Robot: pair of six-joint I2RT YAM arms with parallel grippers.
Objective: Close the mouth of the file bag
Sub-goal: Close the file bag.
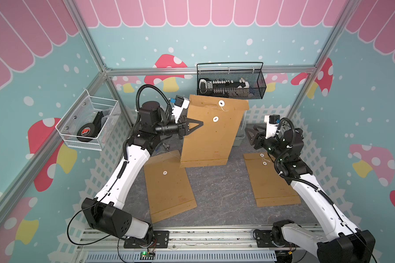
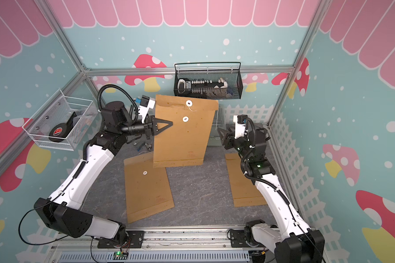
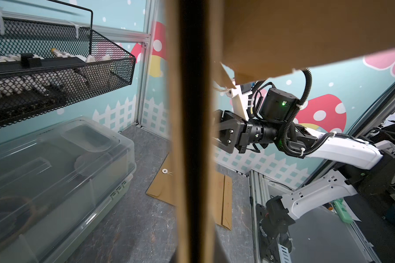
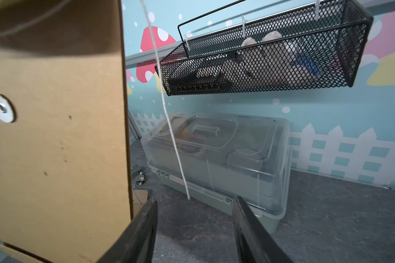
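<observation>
A brown paper file bag (image 1: 211, 139) (image 2: 183, 139) stands upright at mid-table. Its top flap is folded down over the mouth. One white disc (image 1: 221, 103) sits on the flap and another disc (image 1: 215, 118) on the body below it. My left gripper (image 1: 201, 123) (image 2: 171, 124) is shut on the bag's left edge and holds it up. In the right wrist view a white string (image 4: 169, 118) hangs loose beside the bag (image 4: 55, 148). Its end dangles just above my right gripper (image 4: 195, 200), which is open and empty, a little to the right of the bag (image 1: 248, 134).
Two more brown envelopes lie flat, one front left (image 1: 169, 186) and one under the right arm (image 1: 271, 180). A black mesh basket (image 1: 230, 79) hangs on the back wall above a clear lidded box (image 4: 214, 154). A white wire basket (image 1: 89, 123) hangs on the left wall.
</observation>
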